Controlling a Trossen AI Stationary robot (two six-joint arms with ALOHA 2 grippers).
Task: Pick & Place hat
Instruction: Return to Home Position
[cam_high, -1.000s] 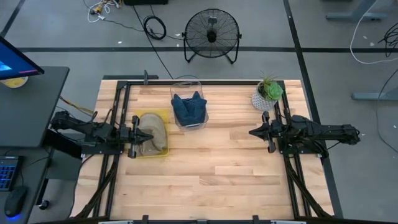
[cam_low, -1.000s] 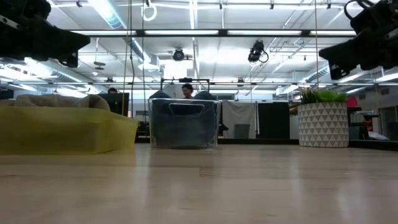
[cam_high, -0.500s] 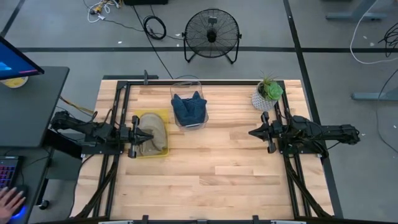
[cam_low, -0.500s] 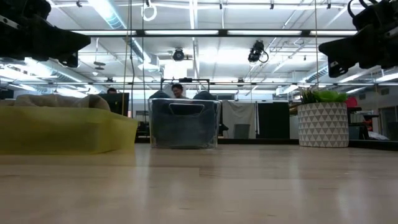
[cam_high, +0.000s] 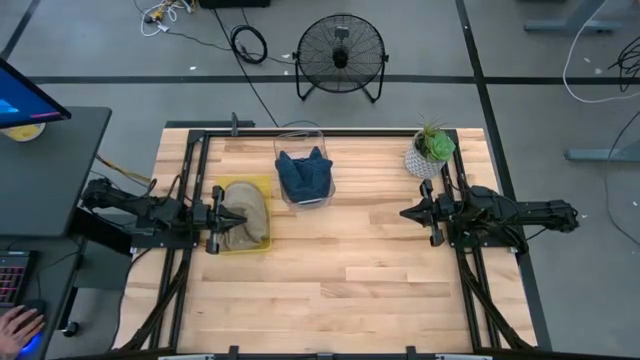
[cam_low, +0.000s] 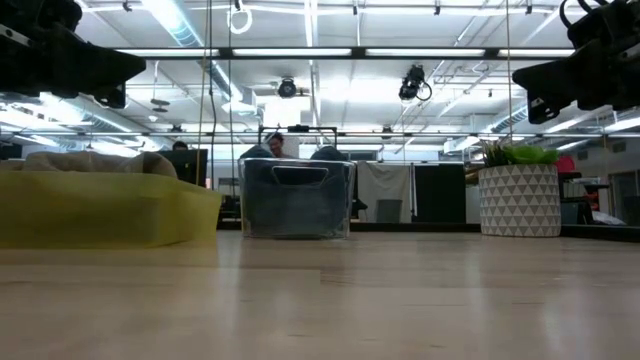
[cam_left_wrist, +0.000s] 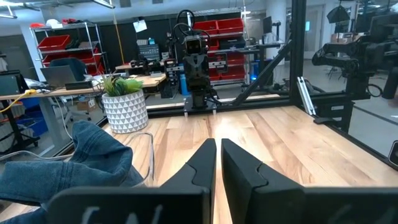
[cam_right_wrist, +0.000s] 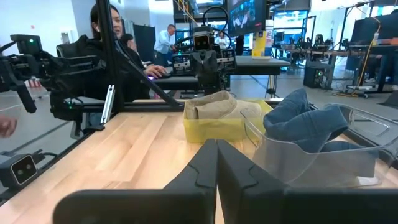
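Grippers both pinched closed, empty. Up front, left gripper (cam_high: 238, 218) hangs right over brown cap (cam_high: 250, 205) in yellow bin (cam_high: 264, 184). Opposite, right gripper (cam_high: 405, 213) sits over bare counter (cam_high: 350, 280). Blue caps (cam_high: 303, 172) in transparent bin (cam_high: 300, 129), between both, farther back. Risk imo: left dips while parking, snags cap or shoves bin.
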